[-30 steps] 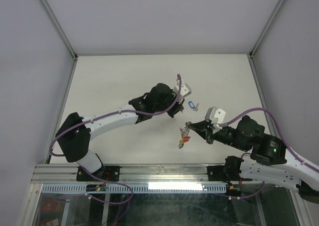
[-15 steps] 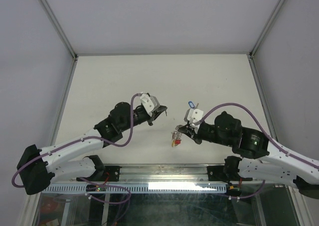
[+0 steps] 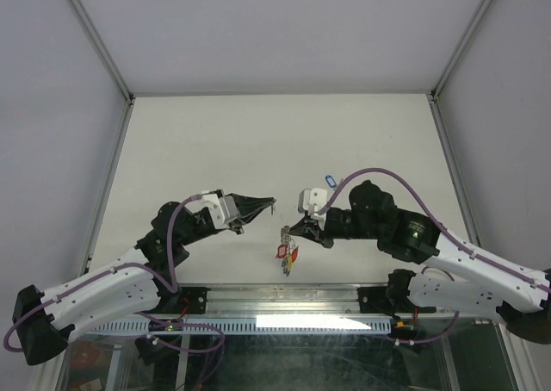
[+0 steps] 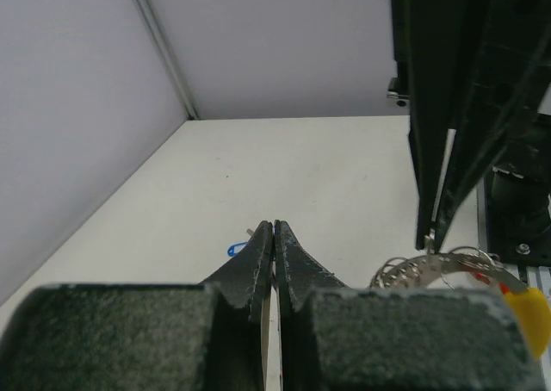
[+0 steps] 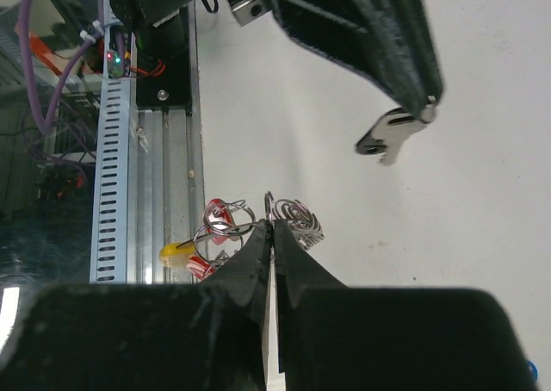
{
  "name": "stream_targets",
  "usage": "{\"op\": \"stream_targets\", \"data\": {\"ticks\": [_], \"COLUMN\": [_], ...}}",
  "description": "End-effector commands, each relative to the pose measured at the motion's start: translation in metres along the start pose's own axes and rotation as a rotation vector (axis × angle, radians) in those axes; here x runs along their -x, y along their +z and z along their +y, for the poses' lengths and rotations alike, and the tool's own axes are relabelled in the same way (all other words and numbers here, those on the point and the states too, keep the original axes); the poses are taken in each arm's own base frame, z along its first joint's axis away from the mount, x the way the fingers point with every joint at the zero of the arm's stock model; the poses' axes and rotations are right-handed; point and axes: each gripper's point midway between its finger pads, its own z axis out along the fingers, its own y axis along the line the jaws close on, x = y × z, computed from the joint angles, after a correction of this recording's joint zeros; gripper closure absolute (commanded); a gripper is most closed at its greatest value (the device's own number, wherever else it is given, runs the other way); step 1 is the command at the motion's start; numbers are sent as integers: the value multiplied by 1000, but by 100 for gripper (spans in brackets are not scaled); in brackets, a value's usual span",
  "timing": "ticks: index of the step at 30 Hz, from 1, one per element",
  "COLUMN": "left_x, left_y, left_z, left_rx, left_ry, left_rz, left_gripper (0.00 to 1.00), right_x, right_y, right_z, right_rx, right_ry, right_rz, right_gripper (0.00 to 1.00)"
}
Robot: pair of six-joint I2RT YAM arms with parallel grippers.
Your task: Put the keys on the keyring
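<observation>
My right gripper (image 3: 293,229) is shut on the keyring (image 5: 293,212), a coiled silver ring held above the table's near edge. Keys with red tags (image 5: 217,215) and a yellow tag (image 5: 176,253) hang from it; the bunch shows in the top view (image 3: 287,250). My left gripper (image 3: 270,203) is shut on a small silver key (image 5: 392,136) that sticks out past its tip, a short gap left of the ring. In the left wrist view the ring (image 4: 430,266) hangs under the right gripper's fingers (image 4: 448,107). A blue-tagged key (image 3: 328,180) lies on the table behind.
The aluminium rail (image 3: 284,298) and slotted cable tray (image 5: 112,167) run along the near edge just below the ring. White enclosure walls (image 3: 52,107) stand on three sides of the cream table (image 3: 258,141).
Both grippers have moved left and toward the near edge. The left arm drew back from beside the blue-tagged key. The right gripper carried the keyring along.
</observation>
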Motion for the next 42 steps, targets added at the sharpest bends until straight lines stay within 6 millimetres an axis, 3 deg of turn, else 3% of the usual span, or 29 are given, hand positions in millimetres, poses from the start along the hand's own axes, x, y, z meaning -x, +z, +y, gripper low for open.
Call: {"op": "stream_targets", "data": {"ticks": [1,8,13,26,34,42], "left_x": [27,35,38,48,50,45], "left_y": [-7,-19,-17,-19,-21,-23], "left_z": [-4,2,-9,-21,-20,-30], "left_rx": [-37,-145,-247,-342,-337,-425], "left_ry": [18,-45,-20,58,116,174], "left_rz": [-134,-210,-220,-238,-223,-201], "left_gripper": [100,100,100,100,100,100], "right_x": [61,69,71,78,67,59], "right_y": [-9,-21,-27,-16,3,10], "right_z": [-9,-15,-12,-17,-14,-18], "right_rx": [72,188,259,308,191,135], "right_ry": [-48,-31,-37,-27,-204,-387], "right_rz": [-227,-329,-355,-335,-290,-279], "right_gripper": [100,100,100,100,100,100]}}
